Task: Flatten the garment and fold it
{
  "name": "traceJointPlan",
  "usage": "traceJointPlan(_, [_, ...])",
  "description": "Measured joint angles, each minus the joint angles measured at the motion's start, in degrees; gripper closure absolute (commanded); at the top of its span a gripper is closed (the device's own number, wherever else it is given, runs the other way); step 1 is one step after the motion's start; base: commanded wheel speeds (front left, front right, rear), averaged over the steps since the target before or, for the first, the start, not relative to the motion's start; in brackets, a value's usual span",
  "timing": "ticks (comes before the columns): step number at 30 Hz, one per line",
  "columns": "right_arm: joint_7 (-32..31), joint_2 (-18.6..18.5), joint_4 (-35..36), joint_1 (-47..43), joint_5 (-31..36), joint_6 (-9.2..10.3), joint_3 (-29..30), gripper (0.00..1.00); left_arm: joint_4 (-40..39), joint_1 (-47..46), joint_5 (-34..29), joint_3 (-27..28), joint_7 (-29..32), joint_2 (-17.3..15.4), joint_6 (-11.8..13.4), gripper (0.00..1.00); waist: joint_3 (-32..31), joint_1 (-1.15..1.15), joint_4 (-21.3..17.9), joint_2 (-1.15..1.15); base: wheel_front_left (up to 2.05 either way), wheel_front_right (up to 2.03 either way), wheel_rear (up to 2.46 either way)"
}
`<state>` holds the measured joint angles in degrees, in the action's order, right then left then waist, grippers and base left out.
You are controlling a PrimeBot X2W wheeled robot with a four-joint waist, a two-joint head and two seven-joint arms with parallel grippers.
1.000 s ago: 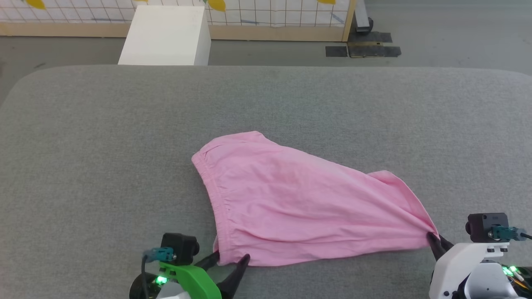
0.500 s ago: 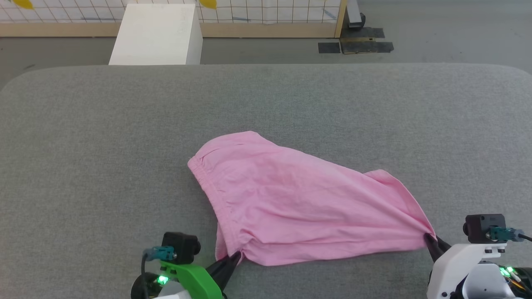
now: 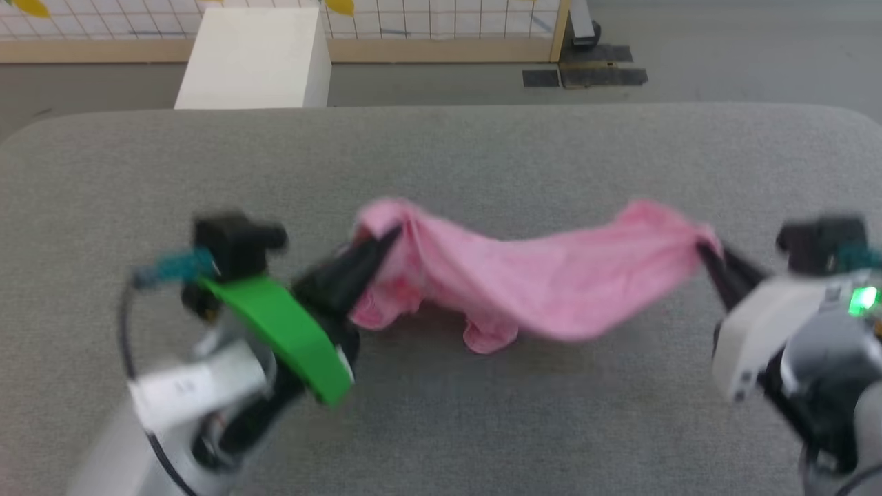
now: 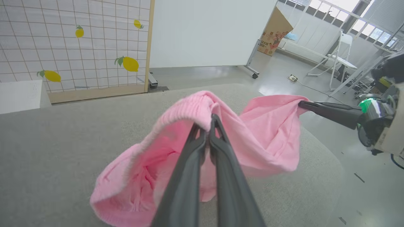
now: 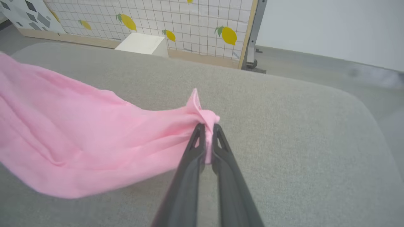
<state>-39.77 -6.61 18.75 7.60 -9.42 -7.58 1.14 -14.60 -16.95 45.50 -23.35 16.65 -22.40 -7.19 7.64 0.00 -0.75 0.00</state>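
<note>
- Grey padded surface (image 3: 441,151) spreads wide under the work. White box (image 3: 251,58) and lemon-print screen (image 3: 441,14) stand behind it, well apart from the action.
- Pink garment (image 3: 544,282) is up off the surface, strung between the two claws and sagging in the middle.
- Left claw (image 3: 389,238): closed up, clamped on the gathered waistband (image 4: 186,110) end. In the left wrist view the band drapes over the claw's end, with a loose bunch hanging below.
- Right claw (image 3: 703,251): closed up, pinching a bunched corner at the opposite end. The cloth streams away to that claw's left.
- Key relation: the garment's long axis runs side to side across the robot, claw to claw. Both claws sit at about the same height in the head view.
- Each claw holds one end, so neither is nearer. The cloth lies inboard of both.
- Slack is uneven: the lumpiest folds hang near the left claw, with a smaller lobe near the middle.
- Head view is blurred, so I cannot tell whether the lowest folds touch the surface.
- Judgement: this is the flattening step, fold not begun.
- Judgement: the next move likely turns on drawing the claws apart along that axis to take out the sag, then lowering onto the surface.
- Risk: thin fabric could slip from the small right-hand pinch.
</note>
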Motion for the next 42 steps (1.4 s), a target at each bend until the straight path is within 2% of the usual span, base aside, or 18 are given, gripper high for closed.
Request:
traceJointPlan(4, [-4.04,-5.21,-1.1,13.67,-2.6,-0.01,-3.48,1.0,2.3,-12.16,6.83,2.41,1.85,-1.36,-0.08,1.0,2.03,0.0,-0.89,0.0,0.0,0.0,0.0])
traceJointPlan(8, [-5.35,-7.59,-7.0,28.26,-3.83,0.0,-5.7,1.0,9.68,-23.66,9.43,5.91,4.74,-1.6,0.56,1.0,4.87,0.0,-1.87,0.0,0.0,0.0,0.0])
traceJointPlan(12, [-4.13,-7.55,-15.39,42.5,-4.0,0.0,-6.25,1.0,16.8,-36.07,7.2,8.2,4.61,-0.9,4.52,1.0,8.62,0.01,-2.84,0.0,0.0,0.0,0.0])
traceJointPlan(16, [0.26,-7.23,-23.4,54.28,-0.84,-0.01,-6.61,1.0,23.66,-47.02,3.98,9.66,2.07,-0.08,6.49,1.0,12.73,0.01,-3.74,0.0,0.0,0.0,0.0])
traceJointPlan(20, [8.0,-5.75,-28.78,63.6,3.24,-0.01,-5.28,1.0,28.2,-56.06,1.52,12.21,-5.37,1.87,8.08,1.0,16.67,0.01,-4.48,0.0,0.0,0.0,0.0])
traceJointPlan(22, [12.26,-4.56,-30.88,67.03,4.81,-0.02,-3.99,1.0,30.03,-59.41,0.69,13.38,-9.07,2.79,8.26,1.0,18.34,0.01,-4.77,0.0,0.0,0.0,0.0])
traceJointPlan(24, [16.16,-3.53,-33.1,69.44,6.12,-0.02,-3.25,1.0,31.88,-61.51,0.44,14.11,-12.02,3.55,7.44,1.0,19.89,0.02,-5.03,0.0,0.0,0.0,0.0])
traceJointPlan(28, [18.16,-2.59,-37.47,69.04,5.78,-0.01,-3.42,1.0,35.78,-60.46,0.82,13.6,-13.19,4.41,5.25,1.0,21.25,0.02,-5.25,0.0,0.0,0.0,0.0])
traceJointPlan(32, [15.57,-2.65,-39.89,62.66,2.64,-0.01,-6.27,1.0,38.44,-53.7,0.8,10.79,-11.41,3.5,3.43,1.0,20.26,0.02,-5.21,0.0,0.0,0.0,0.0])
traceJointPlan(37, [10.06,-4.39,-39.02,47.64,-4.5,-0.01,-9.57,1.0,38.2,-39.16,0.8,6.13,-7.16,1.45,2.09,1.0,17.11,0.01,-4.83,0.0,0.0,0.0,0.0])
traceJointPlan(42, [4.43,-7.43,-32.07,31.15,-9.34,-0.01,-10.63,1.0,32.1,-22.81,1.31,2.87,-2.66,-1.19,2.15,1.0,13.21,0.0,-4.4,0.0,0.0,0.0,0.0])
